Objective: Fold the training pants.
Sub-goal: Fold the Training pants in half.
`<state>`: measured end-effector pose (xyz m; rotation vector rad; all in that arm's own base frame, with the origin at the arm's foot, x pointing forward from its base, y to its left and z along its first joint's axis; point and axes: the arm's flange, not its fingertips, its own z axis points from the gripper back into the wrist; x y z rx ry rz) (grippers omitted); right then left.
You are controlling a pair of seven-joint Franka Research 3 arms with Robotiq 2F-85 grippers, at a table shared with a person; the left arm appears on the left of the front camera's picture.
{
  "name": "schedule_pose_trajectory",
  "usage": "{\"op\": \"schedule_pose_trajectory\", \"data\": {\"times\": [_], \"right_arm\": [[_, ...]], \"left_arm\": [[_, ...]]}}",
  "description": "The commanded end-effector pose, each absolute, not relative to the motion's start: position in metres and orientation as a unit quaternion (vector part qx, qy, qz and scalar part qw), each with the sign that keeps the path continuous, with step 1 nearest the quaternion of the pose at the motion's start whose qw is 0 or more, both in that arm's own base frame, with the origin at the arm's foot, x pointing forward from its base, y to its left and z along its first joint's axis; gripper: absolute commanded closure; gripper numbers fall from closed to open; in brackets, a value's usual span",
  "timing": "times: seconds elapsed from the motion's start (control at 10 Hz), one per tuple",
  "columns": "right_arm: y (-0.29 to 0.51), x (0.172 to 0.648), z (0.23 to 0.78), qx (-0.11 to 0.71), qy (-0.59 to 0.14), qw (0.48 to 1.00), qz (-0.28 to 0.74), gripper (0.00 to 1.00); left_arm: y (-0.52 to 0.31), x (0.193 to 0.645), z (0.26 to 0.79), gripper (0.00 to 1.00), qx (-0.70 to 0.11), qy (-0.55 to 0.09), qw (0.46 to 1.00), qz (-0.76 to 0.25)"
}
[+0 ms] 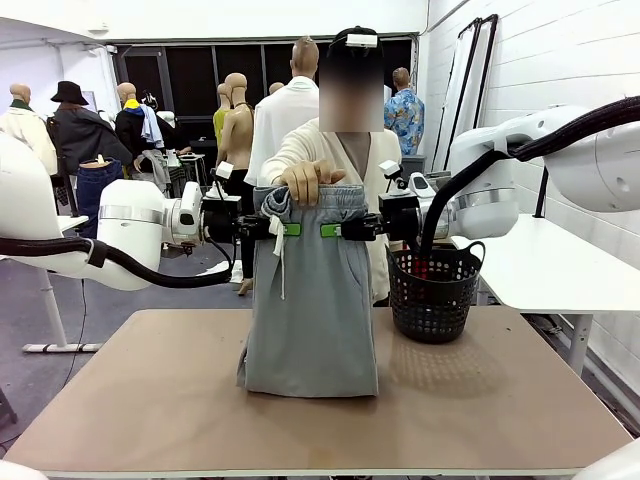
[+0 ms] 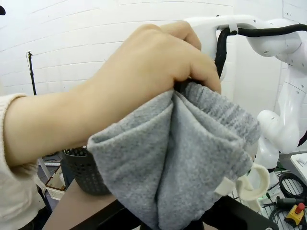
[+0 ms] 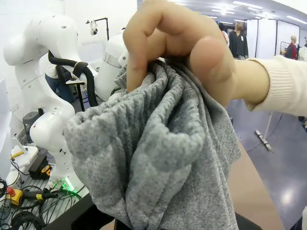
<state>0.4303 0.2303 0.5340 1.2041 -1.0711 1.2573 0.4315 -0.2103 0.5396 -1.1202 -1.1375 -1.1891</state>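
Training pants (image 1: 315, 300): light-grey sweatpants hanging upright above the surface (image 1: 150, 400), the waistband at the top, the lower edge resting on the surface.
Drawstring (image 1: 277, 250): white, dangling down the front of the pants near the waistband's left end.
Left gripper (image 1: 290, 229): reaching in level from the left of the pants, its fingers pinching shut on the cloth just under the waistband.
Right gripper (image 1: 329, 230): reaching in level from the right of the pants, its fingers clamping shut on the cloth just beside the left gripper.
Person's hand (image 1: 305, 181): gripping the bunched waistband from above, right over the two grippers; in the left wrist view the hand (image 2: 144, 76) is closing over gathered grey folds (image 2: 182, 153).
Basket (image 1: 433, 290): black, perforated, standing on the surface to the right of the pants.
Person: standing behind the pants, wearing a cream top.
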Motion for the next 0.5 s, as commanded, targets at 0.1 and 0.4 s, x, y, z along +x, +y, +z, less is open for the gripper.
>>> {"op": "schedule_pose_trajectory", "data": {"times": [0.1, 0.4], "right_arm": [[0.2306, 0.43, 0.5357, 0.504, -0.449, 0.52, 0.523, 1.0], [0.2306, 0.43, 0.5357, 0.504, -0.449, 0.52, 0.523, 1.0]], "left_arm": [[-0.2095, 0.426, 0.5387, 1.0, -0.476, -0.491, 0.532, -0.499], [-0.2095, 0.426, 0.5387, 1.0, -0.476, -0.491, 0.532, -0.499]]}}
